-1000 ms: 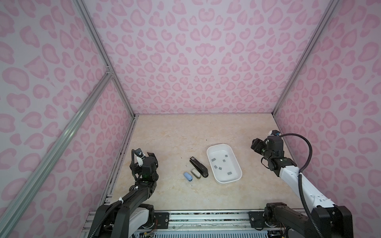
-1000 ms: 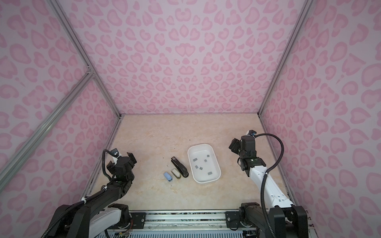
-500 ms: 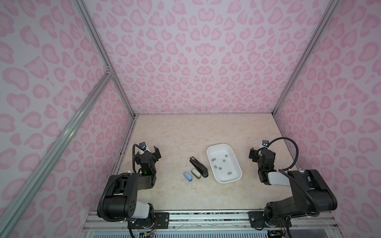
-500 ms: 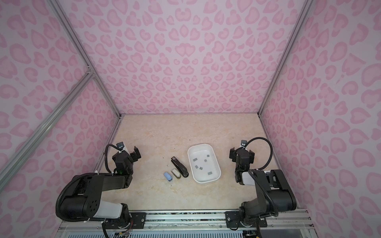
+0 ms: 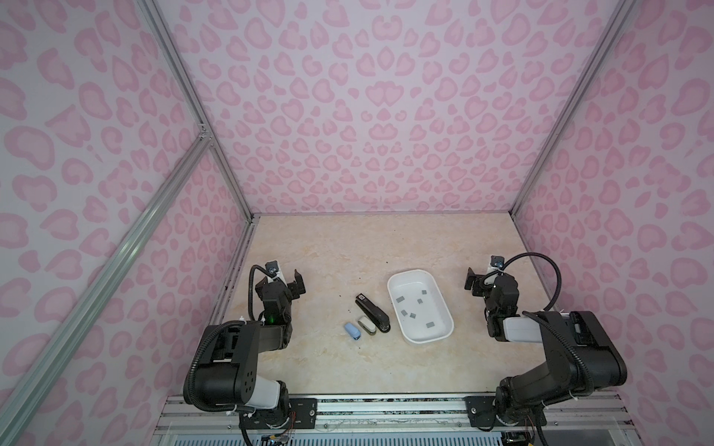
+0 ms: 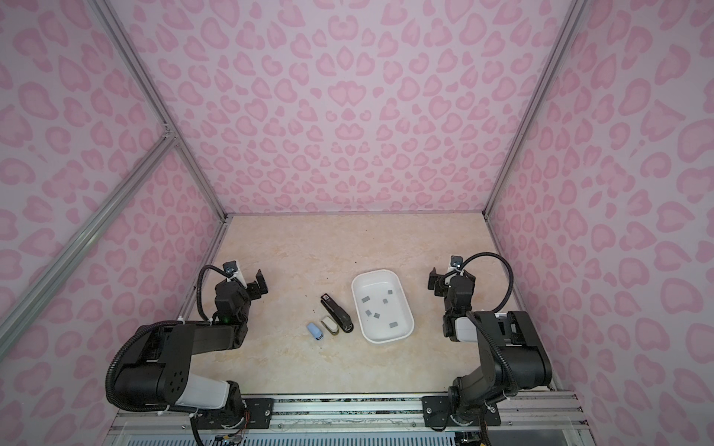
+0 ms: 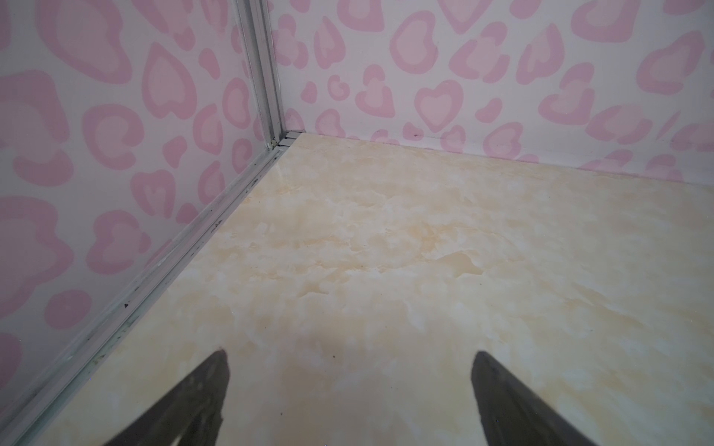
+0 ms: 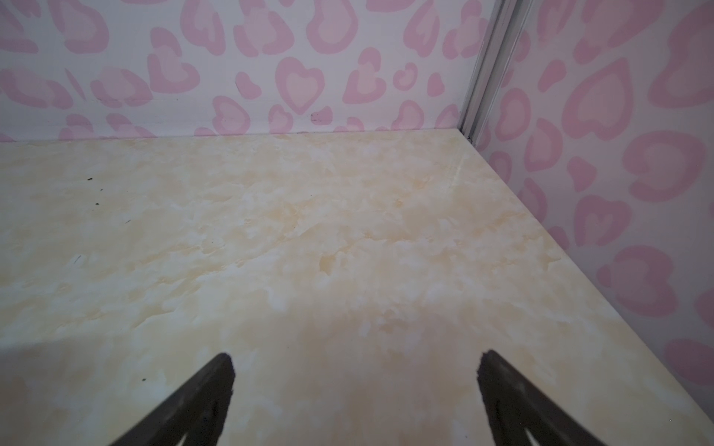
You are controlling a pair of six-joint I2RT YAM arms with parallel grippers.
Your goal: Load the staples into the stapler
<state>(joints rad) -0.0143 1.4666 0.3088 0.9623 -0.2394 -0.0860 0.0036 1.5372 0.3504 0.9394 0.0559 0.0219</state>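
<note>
The left claw [image 7: 349,357] is spread wide and grips nothing, only bare surface [image 7: 386,251] between its fingers. The right claw [image 8: 355,357] is just as wide and just as empty. The staples [image 5: 412,315] lie scattered flat in the white tray [image 5: 434,309], six that I can count, turned every which way. Just left of the tray lies the black stapler [image 5: 373,312], its long axis slanting from far-left to near-right (white-labelled end farthest from the arms). A beige stapler [image 5: 366,325] and a blue stapler [image 5: 352,331] sit beside its near end, slanting likewise.
</note>
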